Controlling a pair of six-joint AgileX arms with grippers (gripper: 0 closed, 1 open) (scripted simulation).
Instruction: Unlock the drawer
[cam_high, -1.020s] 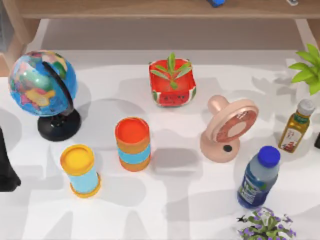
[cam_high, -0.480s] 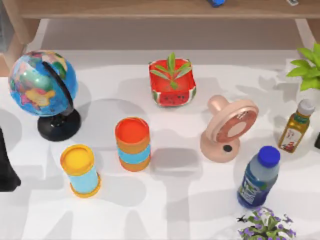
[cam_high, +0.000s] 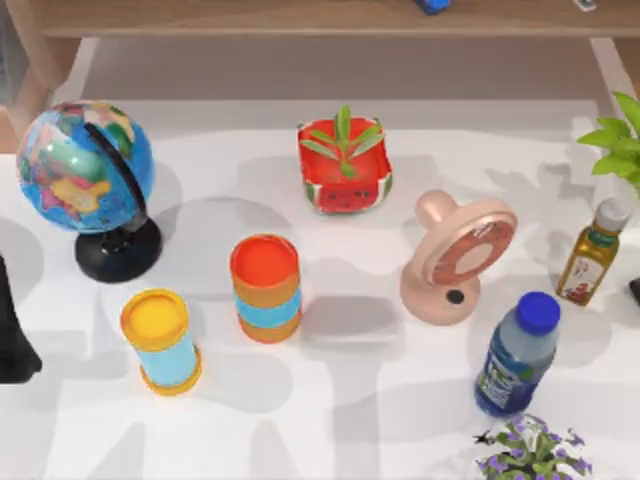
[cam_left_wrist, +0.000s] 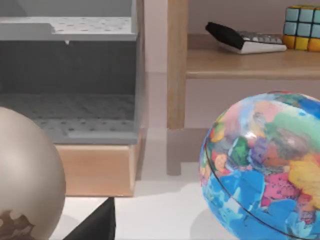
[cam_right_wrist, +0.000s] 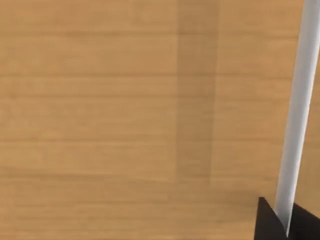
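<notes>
The right wrist view sits close on a wood panel (cam_right_wrist: 125, 120) with a pale bar (cam_right_wrist: 297, 110), possibly the drawer front; jaw state cannot be told for either arm. A dark part of the left arm (cam_high: 12, 335) is cut off at the table's left edge. Since earlier, the potted plant's leaves (cam_high: 620, 140) have shifted right.

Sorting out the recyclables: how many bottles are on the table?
2, both near the table's right edge: the olive oil bottle farther back, beside the leafy plant, and the blue-capped water bottle nearer the front. Others may sit beyond the frame.
</notes>
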